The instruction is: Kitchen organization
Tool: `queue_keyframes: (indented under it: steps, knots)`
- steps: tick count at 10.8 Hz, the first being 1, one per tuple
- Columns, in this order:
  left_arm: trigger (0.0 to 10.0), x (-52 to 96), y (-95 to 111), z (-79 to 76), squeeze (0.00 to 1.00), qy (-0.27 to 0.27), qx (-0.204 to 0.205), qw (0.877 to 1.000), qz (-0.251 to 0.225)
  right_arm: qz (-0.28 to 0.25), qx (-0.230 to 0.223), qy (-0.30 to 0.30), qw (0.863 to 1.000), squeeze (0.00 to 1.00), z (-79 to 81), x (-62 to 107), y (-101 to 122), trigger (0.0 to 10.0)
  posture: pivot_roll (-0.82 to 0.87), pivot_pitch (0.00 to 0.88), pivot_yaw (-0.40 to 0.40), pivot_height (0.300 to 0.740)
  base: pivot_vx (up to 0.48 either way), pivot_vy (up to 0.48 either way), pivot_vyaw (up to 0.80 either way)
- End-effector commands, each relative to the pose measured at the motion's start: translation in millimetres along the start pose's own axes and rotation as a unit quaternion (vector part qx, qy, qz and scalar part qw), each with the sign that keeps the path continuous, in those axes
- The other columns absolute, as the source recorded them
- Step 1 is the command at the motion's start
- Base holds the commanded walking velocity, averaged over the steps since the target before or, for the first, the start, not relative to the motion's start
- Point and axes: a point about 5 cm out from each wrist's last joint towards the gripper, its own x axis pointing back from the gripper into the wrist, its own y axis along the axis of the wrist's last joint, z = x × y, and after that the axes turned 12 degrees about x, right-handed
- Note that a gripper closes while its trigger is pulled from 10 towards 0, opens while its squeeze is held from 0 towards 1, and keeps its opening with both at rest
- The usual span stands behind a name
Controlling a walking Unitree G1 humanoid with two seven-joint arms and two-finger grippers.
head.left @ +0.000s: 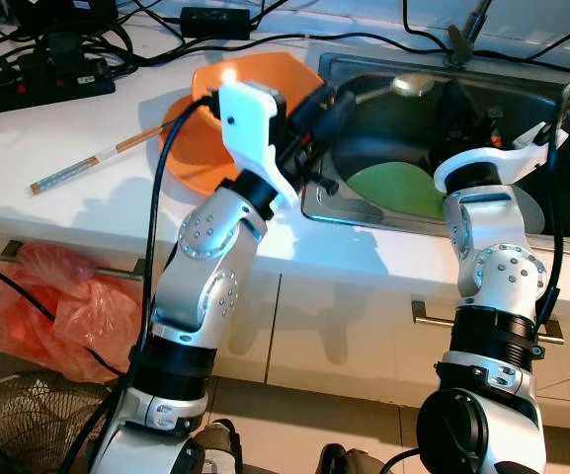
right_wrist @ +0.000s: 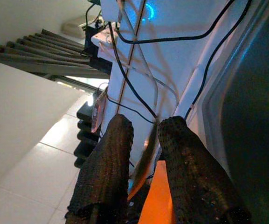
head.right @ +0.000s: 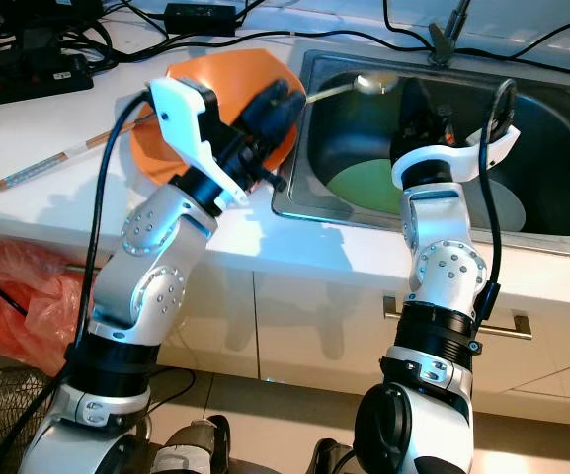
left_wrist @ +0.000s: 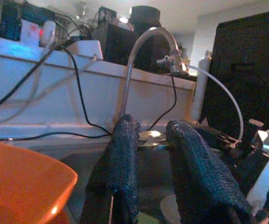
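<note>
Below the white counter, a crumpled orange plastic bag hangs by the drawer fronts, beside the robot's left arm. At the counter's edge the left gripper reaches over the rim of the steel sink, its two black fingers a narrow gap apart with a metal ladle's handle held between them. Just behind that wrist sits an orange bowl — resting on the counter and touching the sink's left rim, its near lip also caught in the left wrist view. A pair of chopsticks lies on the counter to the bowl's left.

Across the basin, the right gripper is above the sink, its fingers slightly parted around a thin, pale rod-like object — whether the pads actually pinch it cannot be told. A green plate lies flat on the sink floor between the two arms, with a grey disc beside it under the right wrist. Farther back the ladle's bowl is held up over the sink. Beyond the sink, black cables and a power strip run along the back of the counter, and a curved tap rises behind the basin.
</note>
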Motion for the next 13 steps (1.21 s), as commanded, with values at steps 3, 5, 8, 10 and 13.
queue_keyframes:
  steps: [3, 5, 8, 10, 13]
  knots:
    - [10.0, 0.3, -8, -6.6, 0.0, -0.021, 0.002, 0.999, 0.025, 0.0, 0.005, 0.006, 1.0, 0.0, 4.6, 0.6, 3, 10.0, 0.2, 0.156, -0.03, 0.74, 0.0, 0.0, 0.0]
    - [10.0, 0.3, -8, -7.7, 0.0, -0.022, 0.001, 0.999, 0.024, 0.004, 0.009, 0.005, 1.0, 0.0, 3.8, 0.9, 2, 10.0, 0.2, 0.156, -0.031, 0.74, 0.0, 0.0, 0.0]
    - [10.0, 0.1, -7, -3.6, 0.0, -0.005, -0.019, 1.0, 0.024, 0.002, 0.011, 0.0, 1.0, 0.0, 2.1, 1.1, 3, 10.0, 0.2, 0.155, -0.032, 0.74, 0.0, 0.0, 0.0]
    - [10.0, -0.1, -6, -0.9, 0.0, 0.005, -0.03, 0.999, 0.02, 0.002, 0.01, 0.001, 1.0, 0.0, 2.4, 1.0, 2, 10.0, 0.2, 0.156, -0.032, 0.74, 0.0, 0.0, 0.0]
    - [10.0, -1.9, 0, 2.8, 0.0, 0.025, -0.046, 0.999, -0.001, 0.005, 0.013, -0.002, 1.0, 0.0, 0.6, 1.3, 1, 10.0, 0.2, 0.155, -0.031, 0.74, 0.0, 0.0, 0.0]
